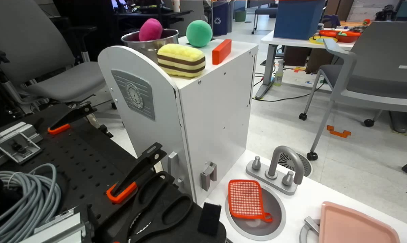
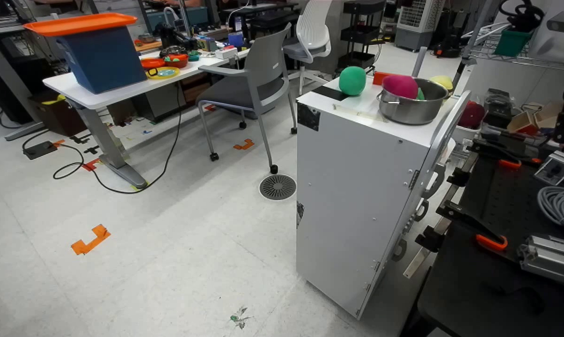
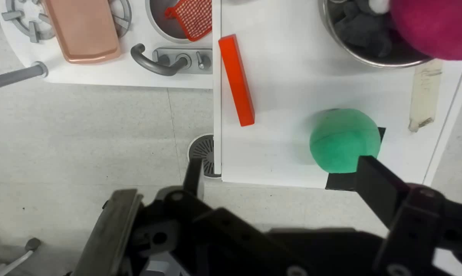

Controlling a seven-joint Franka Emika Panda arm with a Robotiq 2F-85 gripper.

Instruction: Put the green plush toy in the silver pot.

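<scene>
The green plush toy (image 1: 199, 33) is a round bright green ball on the white cabinet top, and shows in both exterior views (image 2: 352, 80). In the wrist view the toy (image 3: 345, 140) lies partly over a black patch near the cabinet's edge. The silver pot (image 1: 146, 47) stands on the same top, apart from the toy; it also shows here (image 2: 410, 111). A pink ball (image 3: 436, 27) sits in the pot's mouth, with dark grey pieces below it. My gripper (image 3: 282, 160) is open and empty; its right finger overlaps the toy's lower edge in the picture. Neither exterior view shows it.
An orange-red block (image 3: 237, 80) lies on the cabinet top between toy and side edge. A yellow block with dark stripes (image 1: 181, 60) lies against the pot. Below stand a faucet (image 3: 161, 63), a sink with a red checked mitt (image 1: 246, 199), and a pink tray (image 1: 355, 226).
</scene>
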